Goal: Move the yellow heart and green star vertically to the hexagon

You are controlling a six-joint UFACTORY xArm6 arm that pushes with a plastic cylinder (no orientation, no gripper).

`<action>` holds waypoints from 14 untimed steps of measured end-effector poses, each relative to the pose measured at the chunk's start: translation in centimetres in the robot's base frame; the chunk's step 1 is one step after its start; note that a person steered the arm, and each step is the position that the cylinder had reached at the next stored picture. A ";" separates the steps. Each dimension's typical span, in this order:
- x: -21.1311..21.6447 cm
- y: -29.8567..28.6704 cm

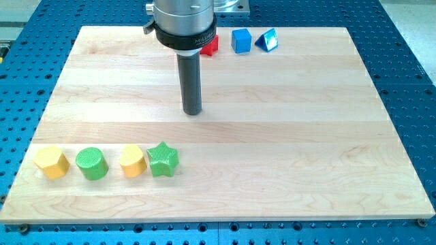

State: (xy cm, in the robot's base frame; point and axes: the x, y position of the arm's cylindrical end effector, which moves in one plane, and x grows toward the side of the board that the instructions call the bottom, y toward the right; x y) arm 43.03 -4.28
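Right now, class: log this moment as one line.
my tip: mid-board, touching nothing | yellow heart touching green star | yellow hexagon, green cylinder: view's left

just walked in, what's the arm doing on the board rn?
My tip sits mid-board, touching no block. Along the view's bottom left runs a row: yellow hexagon, green cylinder, yellow heart and green star, the last two touching. At the view's top sit a red block, blue cube and blue triangle. Nothing is being pushed.
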 end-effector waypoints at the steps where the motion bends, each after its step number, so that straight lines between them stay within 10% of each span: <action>1: 0.0 0.0; 3: 3.8 11.8; 5: 14.4 3.7; 14: 5.3 -17.6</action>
State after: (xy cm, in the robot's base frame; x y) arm 48.30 -21.87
